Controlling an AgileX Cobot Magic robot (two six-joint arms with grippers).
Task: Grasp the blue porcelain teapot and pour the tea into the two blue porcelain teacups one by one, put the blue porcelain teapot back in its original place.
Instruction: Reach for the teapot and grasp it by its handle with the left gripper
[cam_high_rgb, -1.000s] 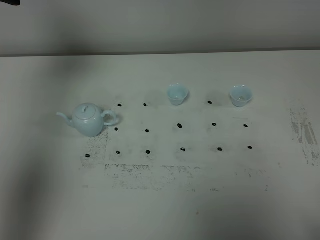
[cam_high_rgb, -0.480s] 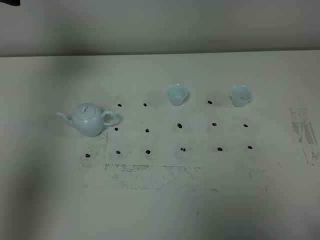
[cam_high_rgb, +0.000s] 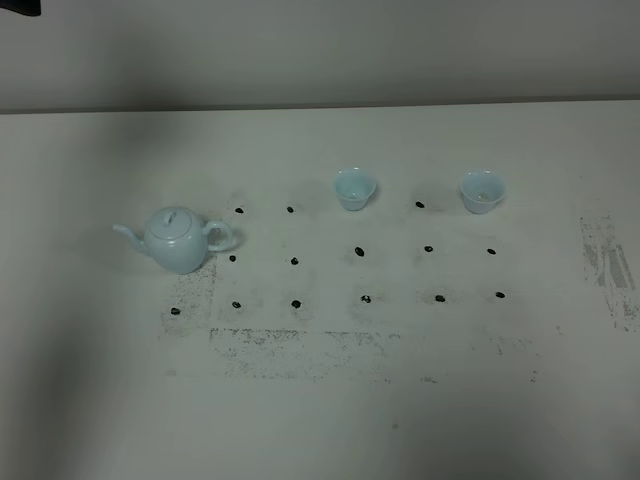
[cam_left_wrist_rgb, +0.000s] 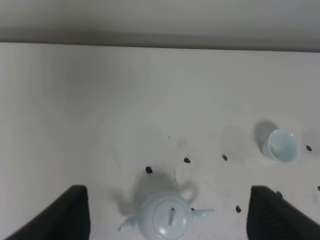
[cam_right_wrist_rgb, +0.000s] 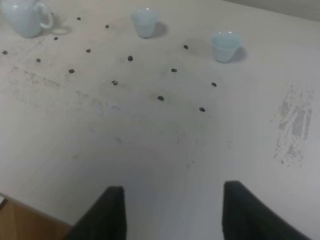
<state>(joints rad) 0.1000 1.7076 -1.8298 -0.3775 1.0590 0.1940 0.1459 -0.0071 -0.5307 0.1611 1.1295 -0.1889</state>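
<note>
Left gripper (cam_left_wrist_rgb: 168, 190): jaws spread wide, empty. Blue porcelain teapot (cam_left_wrist_rgb: 167, 221) upright, dead ahead, centred between fingers, not touched. Teapot axis: handle toward nearer teacup (cam_high_rgb: 354, 188) and farther teacup (cam_high_rgb: 481, 191), spout away. Right gripper (cam_right_wrist_rgb: 173, 189) parted, empty, well apart from teapot; left arm nearer.

In the left wrist view the picture's edge cuts the base of the blue porcelain teapot (cam_left_wrist_rgb: 162, 225) and the fingers (cam_left_wrist_rgb: 65, 215) of the left gripper (cam_left_wrist_rgb: 166, 189). In the right wrist view the edge cuts the teapot's spout side and most of the right gripper (cam_right_wrist_rgb: 174, 186). What is inside the left teacup (cam_high_rgb: 354, 187) and the right teacup (cam_high_rgb: 480, 190) is too small to tell.
</note>
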